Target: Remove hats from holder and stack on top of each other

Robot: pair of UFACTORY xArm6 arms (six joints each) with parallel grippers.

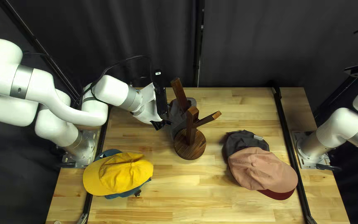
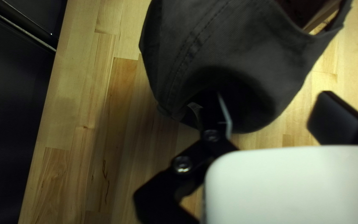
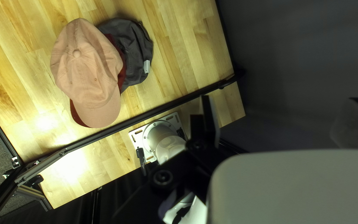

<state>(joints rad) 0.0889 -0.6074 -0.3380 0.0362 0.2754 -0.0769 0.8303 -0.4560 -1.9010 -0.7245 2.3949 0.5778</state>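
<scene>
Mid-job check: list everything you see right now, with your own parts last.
hanging hat: 1, dark grey, on the holder, against the left gripper's fingers
yellow hat: 1, table's near left, on the teal hat
teal hat: 1, under the yellow hat
pink hat: 1, near right, top of its pile
red hat: 1, dark red, under the pink hat
grey hat: 1, dark grey, partly under the pink hat
holder: 1, dark wood, table centre
table: 1, pale wood
left gripper: 1, black, open
right gripper: 1, black, open, empty
</scene>
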